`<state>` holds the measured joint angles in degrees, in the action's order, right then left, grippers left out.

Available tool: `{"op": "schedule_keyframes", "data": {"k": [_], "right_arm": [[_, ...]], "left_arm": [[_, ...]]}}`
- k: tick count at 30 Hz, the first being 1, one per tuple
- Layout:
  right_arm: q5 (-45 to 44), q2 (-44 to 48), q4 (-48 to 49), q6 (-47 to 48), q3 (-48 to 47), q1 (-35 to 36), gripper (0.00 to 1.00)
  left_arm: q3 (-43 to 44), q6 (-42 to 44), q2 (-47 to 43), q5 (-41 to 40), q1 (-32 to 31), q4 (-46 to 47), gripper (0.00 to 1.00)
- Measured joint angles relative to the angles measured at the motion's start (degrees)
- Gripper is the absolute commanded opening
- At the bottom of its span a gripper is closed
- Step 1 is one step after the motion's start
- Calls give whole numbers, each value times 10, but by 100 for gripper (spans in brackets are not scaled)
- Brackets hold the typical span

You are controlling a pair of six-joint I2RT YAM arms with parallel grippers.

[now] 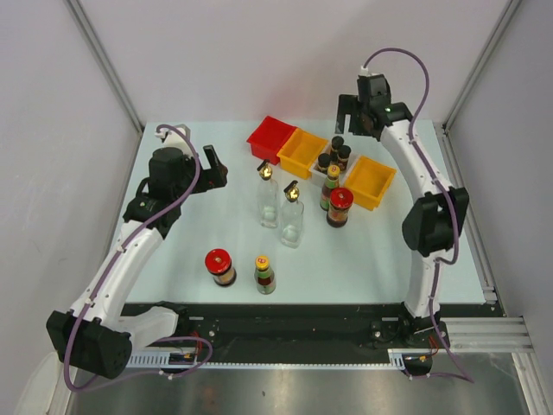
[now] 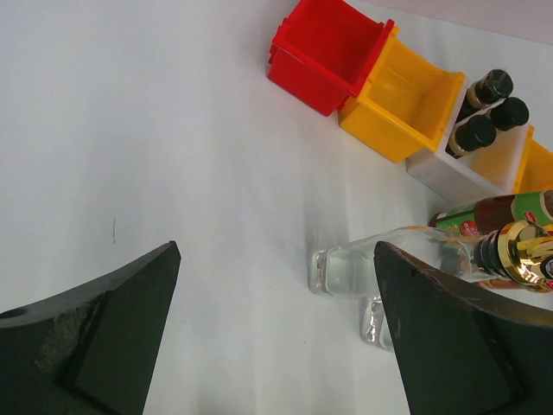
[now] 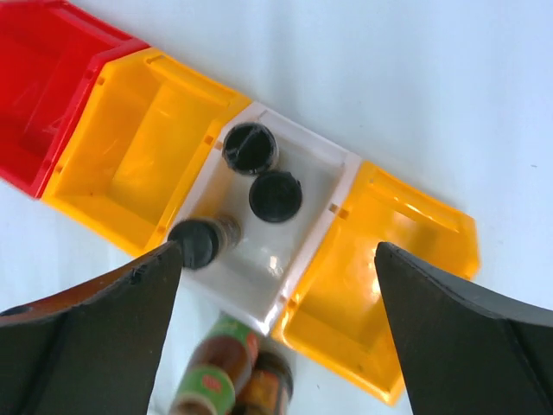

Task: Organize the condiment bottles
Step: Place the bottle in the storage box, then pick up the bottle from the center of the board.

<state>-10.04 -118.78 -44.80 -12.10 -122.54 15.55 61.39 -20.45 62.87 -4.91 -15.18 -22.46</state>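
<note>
Sorting is partway: three black-capped shakers point(image 3: 276, 196) stand in the white bin point(image 3: 307, 137), and the rest stand on the table point(image 1: 371, 259). The right gripper point(image 3: 278, 251) above them and the left gripper point(image 2: 276, 251) are both spread and empty. Next, the right likely must straddle a bottle below it.

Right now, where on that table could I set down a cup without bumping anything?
The widest bare patch is the near right of the table, between the front sauce bottle and the right arm. The red bin and both orange bins hold nothing. It is crowded mid-table around the two glass bottles, and the white bin holds three black-capped bottles.
</note>
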Motion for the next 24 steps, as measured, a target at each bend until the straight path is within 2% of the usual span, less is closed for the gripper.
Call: {"op": "schedule_keyframes", "data": {"k": [7,12,24], "right_arm": [[9,156,38,25,135,17,100],[29,228,46,32,213,49,91],[43,242,31,25,267,110,69]], "left_arm": [[0,0,-7,6,0,0,100],[0,0,-17,10,0,0,100],[-2,0,-35,26,1,0,100]]}}
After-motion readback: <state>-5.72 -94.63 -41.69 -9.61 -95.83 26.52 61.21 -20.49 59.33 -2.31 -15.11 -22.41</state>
